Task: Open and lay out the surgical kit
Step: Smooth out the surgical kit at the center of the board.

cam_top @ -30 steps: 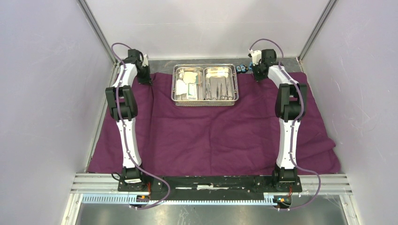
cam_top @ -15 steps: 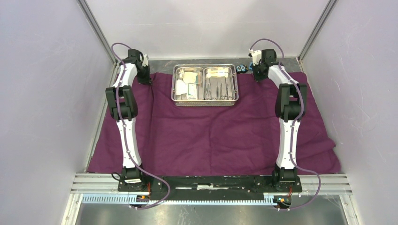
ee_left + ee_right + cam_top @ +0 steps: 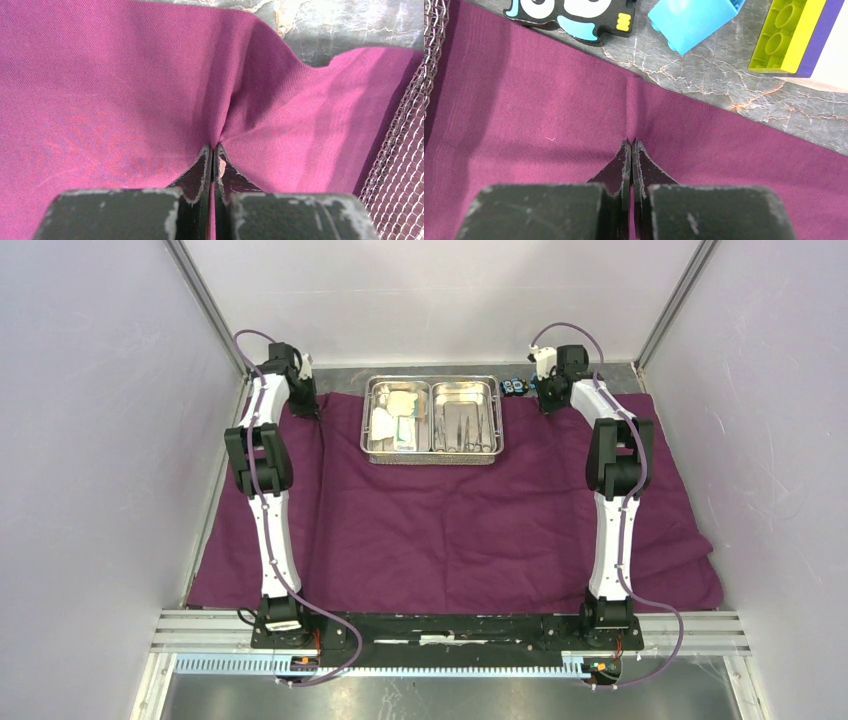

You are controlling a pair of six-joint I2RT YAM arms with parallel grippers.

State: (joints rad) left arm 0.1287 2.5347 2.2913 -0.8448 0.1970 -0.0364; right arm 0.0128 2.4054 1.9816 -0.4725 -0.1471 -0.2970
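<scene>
Drawn back since a second ago, the plum cloth (image 3: pixel 450 530) has carried the steel tray (image 3: pixel 433 459) slightly left and farther away. Clamped shut, the left hand (image 3: pixel 213 150) and right hand (image 3: pixel 631 144) each pinch its far edge, tray between them.

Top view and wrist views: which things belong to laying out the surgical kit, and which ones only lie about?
Job: cloth, tray, instruments, white dressings.
Lying about: blue block, yellow-green block, black-and-blue figure.
</scene>
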